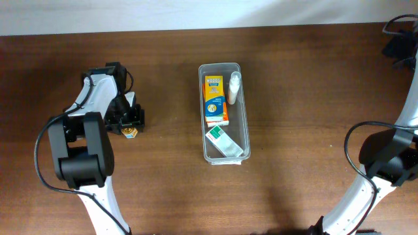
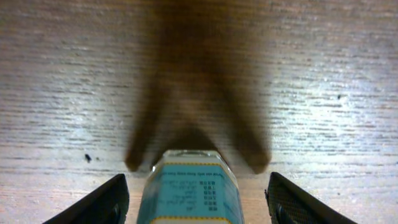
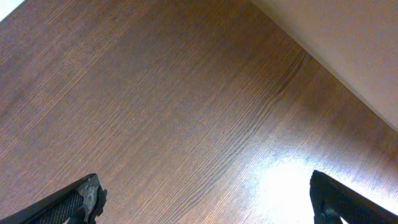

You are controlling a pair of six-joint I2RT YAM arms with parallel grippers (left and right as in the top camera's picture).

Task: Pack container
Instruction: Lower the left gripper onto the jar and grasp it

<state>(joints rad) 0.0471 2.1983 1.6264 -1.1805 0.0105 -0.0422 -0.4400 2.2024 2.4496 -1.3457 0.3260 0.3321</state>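
Note:
The container (image 1: 204, 124) is a long clear plastic bin at the table's middle. It holds an orange box (image 1: 216, 100), a small white bottle (image 1: 234, 88) and a green-and-white packet (image 1: 224, 141). My left gripper (image 1: 130, 123) is low over the table at the left. In the left wrist view the left gripper (image 2: 196, 200) is open around a small teal-labelled bottle (image 2: 193, 186), with a gap on each side; the bottle also shows in the overhead view (image 1: 131, 134). My right gripper (image 3: 205, 193) is open and empty over bare wood.
The right arm (image 1: 392, 156) stands at the right edge, its wrist near the back right corner (image 1: 400, 44). The table's back edge (image 3: 329, 74) meets a white surface. Brown wood lies between the left gripper and the container.

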